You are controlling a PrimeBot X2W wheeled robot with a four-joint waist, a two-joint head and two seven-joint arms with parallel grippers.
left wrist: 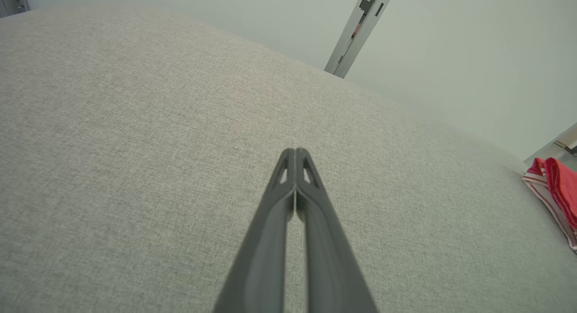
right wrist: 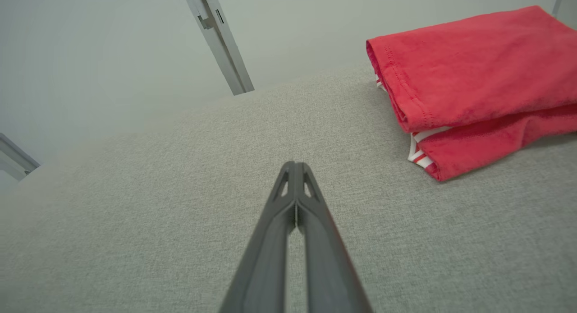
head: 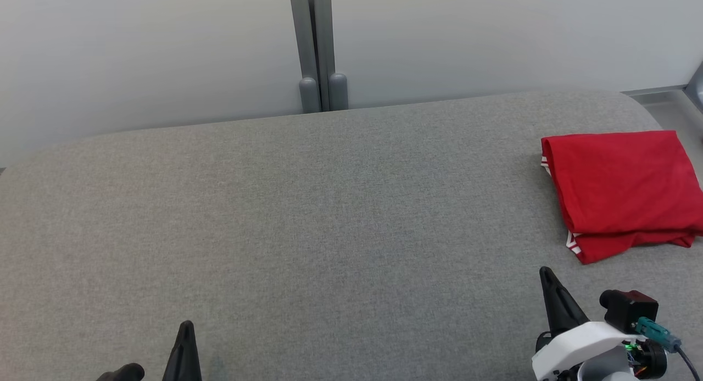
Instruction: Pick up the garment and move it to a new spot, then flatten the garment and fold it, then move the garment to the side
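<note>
The garment [head: 620,191] lies folded in a red rectangle at the far right of the grey padded table [head: 307,216], with red-white striped trim showing at its left edge. The right wrist view has the garment [right wrist: 469,83] at upper right; the left wrist view catches the garment [left wrist: 556,193] at the right edge. My right gripper [head: 546,274] sits near the front right, short of the garment, its fingers pressed together and empty [right wrist: 295,165]. Low at the front left, my left gripper [head: 187,326] is shut on nothing too [left wrist: 295,151].
A pale wall runs behind the table with a grey vertical post [head: 317,46] at the back centre. The table's rounded far edge [head: 165,128] curves down at the left. A grey frame rail [head: 653,91] shows at the back right.
</note>
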